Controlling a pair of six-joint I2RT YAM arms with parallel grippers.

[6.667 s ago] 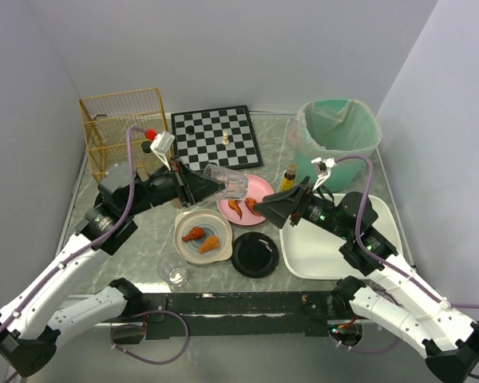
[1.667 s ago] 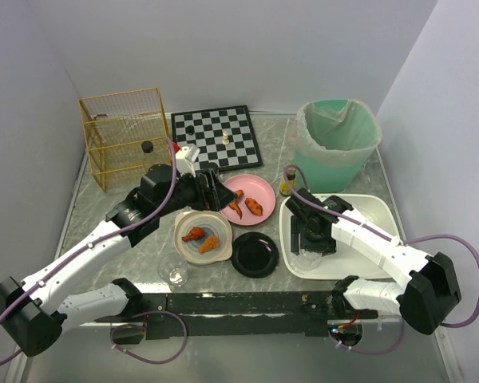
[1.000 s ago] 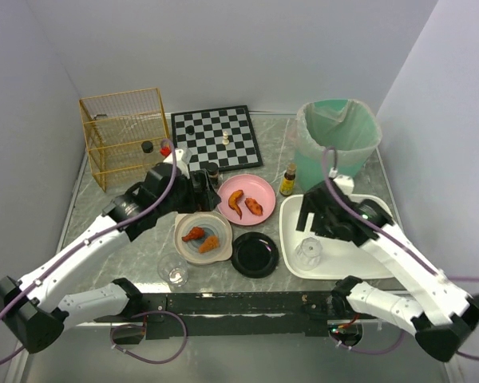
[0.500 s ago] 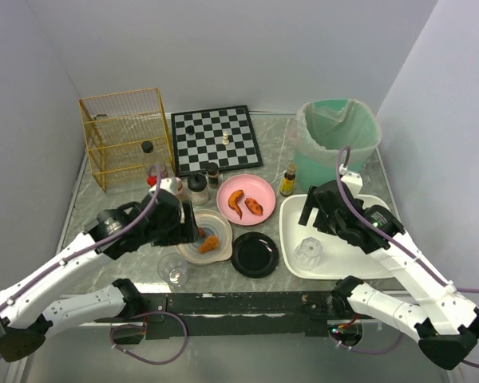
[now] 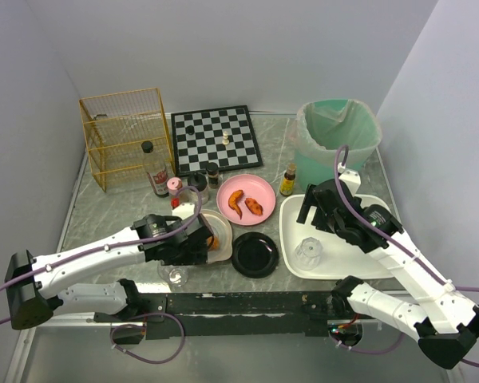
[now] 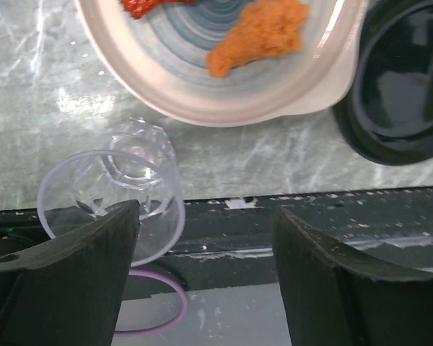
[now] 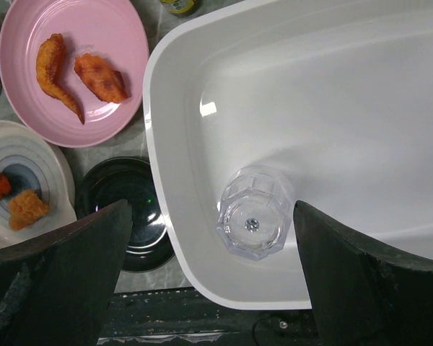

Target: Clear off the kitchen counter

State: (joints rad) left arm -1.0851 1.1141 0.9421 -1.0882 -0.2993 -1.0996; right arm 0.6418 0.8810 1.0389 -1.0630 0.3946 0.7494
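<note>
My left gripper hangs low over the kitchen counter, near its front edge, with its fingers spread wide. A clear cup stands just beside one finger, next to a bowl with food. My right gripper is spread wide too. It hangs above a white tray by the counter's right edge, and a glass stands in the tray.

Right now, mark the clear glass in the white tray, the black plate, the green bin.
clear faceted glass (image 7: 254, 222): right wrist view, middle.
round black plate (image 5: 255, 254): top view, centre.
mint-green plastic bin (image 5: 311, 163): top view, front wall.
</note>
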